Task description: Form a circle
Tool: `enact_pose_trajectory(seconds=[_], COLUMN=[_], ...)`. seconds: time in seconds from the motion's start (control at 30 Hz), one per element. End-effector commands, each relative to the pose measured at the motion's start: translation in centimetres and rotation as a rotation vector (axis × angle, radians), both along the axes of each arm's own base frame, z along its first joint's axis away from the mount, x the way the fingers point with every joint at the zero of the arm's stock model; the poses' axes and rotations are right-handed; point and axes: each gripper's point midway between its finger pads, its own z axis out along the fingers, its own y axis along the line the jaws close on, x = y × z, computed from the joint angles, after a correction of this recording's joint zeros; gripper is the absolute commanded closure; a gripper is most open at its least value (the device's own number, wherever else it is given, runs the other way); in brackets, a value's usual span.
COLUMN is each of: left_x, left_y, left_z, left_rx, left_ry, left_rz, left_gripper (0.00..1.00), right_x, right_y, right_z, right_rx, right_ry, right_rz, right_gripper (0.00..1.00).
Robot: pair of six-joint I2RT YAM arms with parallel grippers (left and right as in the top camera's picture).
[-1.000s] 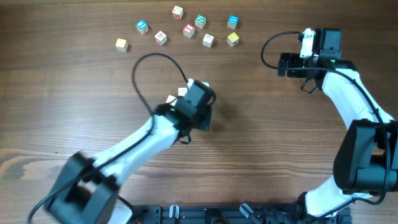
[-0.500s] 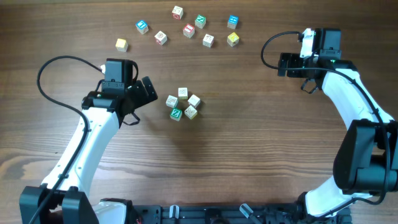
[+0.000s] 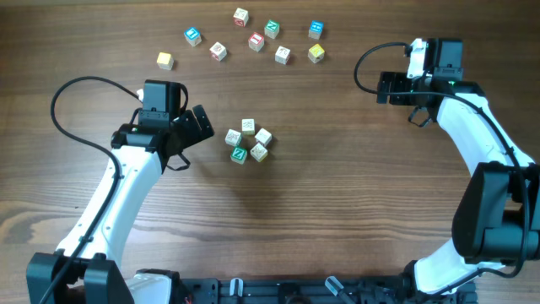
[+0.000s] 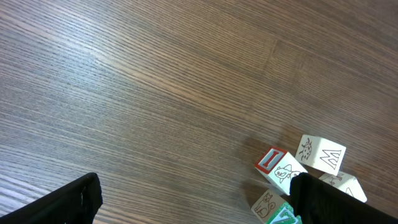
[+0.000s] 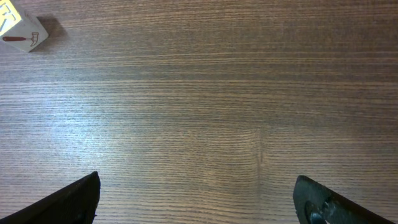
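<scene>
The left gripper [image 3: 200,128] hangs wide open with nothing in it, its fingers pointing at the circle [image 3: 248,141] just beside it, apart from the cubes. The circle lies near the middle of the tabletop [image 3: 337,219]: five small cubes in a tight ring, four pale-faced and the green Z cube [image 3: 240,155] on the side toward the near edge. In the left wrist view, one finger of the left gripper [image 4: 194,186] hides part of the ring, with the M cube [image 4: 323,152] showing just past it.

The ring looks formed, so the main risk is undoing it. The open fingers are high enough that a level swing toward the right edge would likely pass over the cubes, but light cubes would probably slide easily on the wood.

The right gripper [image 3: 381,88] is also fully open and empty, well apart near the right edge. Nine loose cubes [image 3: 256,40] lie scattered along the far edge, one yellow-faced cube [image 5: 18,31] showing in the right wrist view. Nothing stands between either gripper and the ring.
</scene>
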Motion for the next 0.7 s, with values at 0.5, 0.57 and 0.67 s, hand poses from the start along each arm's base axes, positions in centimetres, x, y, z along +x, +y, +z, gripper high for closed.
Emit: enact_pose_trajectory(seconds=[0.5, 0.57, 0.67], left_x=[-4.2, -5.5, -7.8], left_y=[2.1, 2.2, 2.5], left_z=[17.3, 16.8, 15.6], left_rx=[-0.061, -0.068, -0.075], left_ry=[-1.15, -1.224, -1.325], left_rz=[0.029, 0.03, 0.036], left_gripper=[0.0, 0.0, 0.0], right_x=[0.4, 0.4, 0.4], right_y=[0.1, 0.1, 0.1], right_z=[0.2, 0.2, 0.2], right_rx=[0.005, 0.005, 0.005], right_ry=[-0.008, -0.008, -0.008], right_rz=[-0.006, -0.005, -0.006], right_gripper=[0.0, 0.0, 0.0])
